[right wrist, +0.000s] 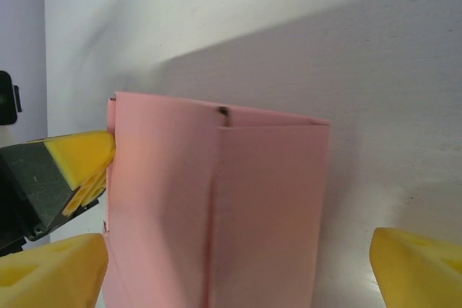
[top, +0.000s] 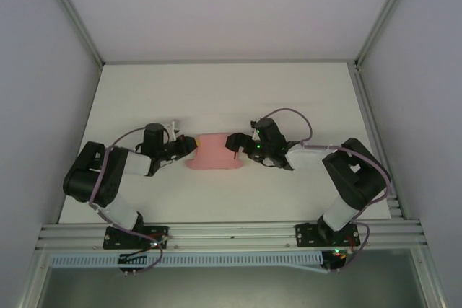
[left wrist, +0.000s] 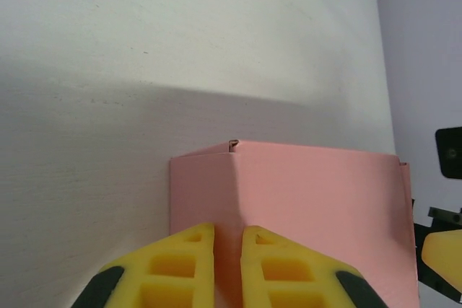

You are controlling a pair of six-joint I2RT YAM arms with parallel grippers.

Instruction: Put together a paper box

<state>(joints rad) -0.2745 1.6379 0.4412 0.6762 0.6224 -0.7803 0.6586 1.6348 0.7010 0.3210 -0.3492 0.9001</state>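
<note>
Top view: paper box (top: 213,152), pink, lies on the white table (top: 216,91) near its middle, long side running 9 to 3 o'clock. Left gripper (top: 189,146) sits at the box's 9 o'clock end and right gripper (top: 235,142) at its 3 o'clock end, the two pointing at each other across the card. Left wrist view: yellow fingers (left wrist: 189,268) enter from 6 o'clock, nearly together, with only a thin strip of pink between them. The jaws are clamped on the near edge of the box, right at a crease that runs off toward 12 o'clock. The pink surface spreads from that crease toward 3 o'clock, and there is a small notch at the crease's far end. One yellow fingertip of the right gripper shows at 4 o'clock, past the box's far edge. Right wrist view: jaws wide apart, one yellow finger (right wrist: 50,273) at 7 o'clock and the other at 5 o'clock, with the box between them. The 5 o'clock finger stands clear of the card, bare table in the gap. The 7 o'clock finger is just beside the box's edge; I cannot tell whether it touches. The left gripper's yellow fingertip meets that same edge at 9 o'clock. A fold line runs the length of the box, with a dark speck at its 12 o'clock end.
</note>
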